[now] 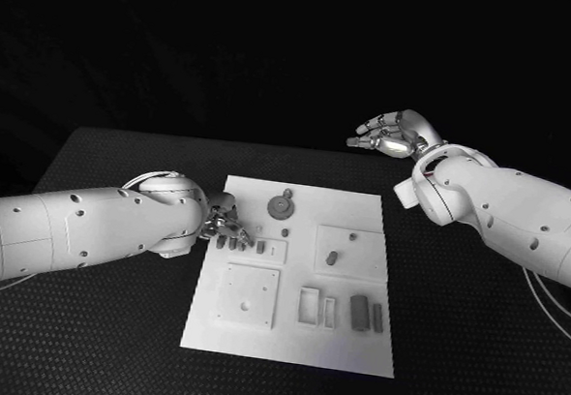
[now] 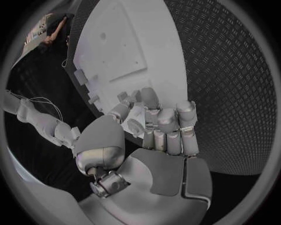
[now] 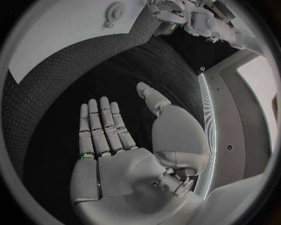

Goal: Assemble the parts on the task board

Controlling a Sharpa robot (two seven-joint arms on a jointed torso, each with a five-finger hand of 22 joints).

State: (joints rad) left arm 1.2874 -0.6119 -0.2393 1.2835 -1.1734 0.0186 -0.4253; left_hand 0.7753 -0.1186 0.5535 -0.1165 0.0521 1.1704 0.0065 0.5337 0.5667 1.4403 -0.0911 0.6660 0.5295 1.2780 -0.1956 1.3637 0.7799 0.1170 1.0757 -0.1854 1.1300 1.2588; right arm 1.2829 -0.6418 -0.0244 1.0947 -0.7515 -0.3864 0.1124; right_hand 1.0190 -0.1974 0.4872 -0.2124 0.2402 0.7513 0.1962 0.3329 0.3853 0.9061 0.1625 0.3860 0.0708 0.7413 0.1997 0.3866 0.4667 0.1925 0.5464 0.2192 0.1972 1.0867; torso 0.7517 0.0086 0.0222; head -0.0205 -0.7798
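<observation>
The left robot hand (image 1: 224, 224), fingers curled over small grey parts (image 1: 232, 244), sits at the white rectangular task board's (image 1: 289, 344) nine-o'clock edge on the black counter (image 1: 98, 350); the right robot hand (image 1: 395, 133) hovers released beyond its one-o'clock corner.

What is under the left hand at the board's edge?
The left hand rests at the left edge of the white task board, fingers curled beside a small grey part. Whatever lies beneath the fingers is covered.

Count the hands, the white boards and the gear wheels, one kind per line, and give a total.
hands: 2 (left hand, right hand)
board: 1
gear wheel: 1
total: 4
</observation>
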